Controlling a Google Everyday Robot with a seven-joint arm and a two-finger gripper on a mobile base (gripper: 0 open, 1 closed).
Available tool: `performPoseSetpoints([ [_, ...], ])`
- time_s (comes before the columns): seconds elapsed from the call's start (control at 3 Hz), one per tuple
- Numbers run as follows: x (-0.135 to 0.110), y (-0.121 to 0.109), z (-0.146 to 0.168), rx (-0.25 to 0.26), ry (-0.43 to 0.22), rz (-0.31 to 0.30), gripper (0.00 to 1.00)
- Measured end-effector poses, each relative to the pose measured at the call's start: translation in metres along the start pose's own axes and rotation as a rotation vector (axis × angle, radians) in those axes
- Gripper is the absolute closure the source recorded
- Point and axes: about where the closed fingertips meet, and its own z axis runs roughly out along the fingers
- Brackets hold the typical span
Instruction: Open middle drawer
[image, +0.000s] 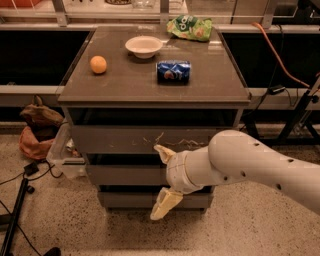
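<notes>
Far left of the gripper, on the floor: brown-and-orange bag (39, 129), then a clear plastic bin (62, 156) beside the cabinet, both well apart from it. Black cable (20, 176) runs lower left.

Up and left of the gripper on the cabinet top (125, 85): an orange (98, 64). White bowl (144, 46) sits just left of straight above, near the back edge.

Middle drawer (125, 175) is directly behind the gripper, with its bare front showing to the gripper's left. It looks pushed in. Scratched top drawer (110, 140) is just above, bottom drawer (125, 200) just below.

Gripper (164, 179) hangs in front of the middle drawer, fingers (164, 153) spread wide, one up and one down. The upper tip overlaps the lower edge of the top drawer, the lower tip reaches below the bottom drawer, over the floor. Can't tell if either touches. Nothing is held between them.

Straight above, slightly right: blue can (173, 71) lying on its side. Further back and right: green chip bag (190, 27).

Right of the gripper: white arm (260, 167) comes in from the lower right. Orange cord (280, 56) is far up right.
</notes>
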Motion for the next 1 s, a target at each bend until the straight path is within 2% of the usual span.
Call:
performPoseSetpoints([
  [0.33, 0.010, 0.006, 0.024, 0.018, -0.013, 0.009, 0.00],
  [0.67, 0.055, 0.017, 0.078, 0.032, 0.004, 0.066, 0.00],
  [1.0, 0.105, 0.015, 0.111, 0.057, 0.022, 0.130, 0.00],
])
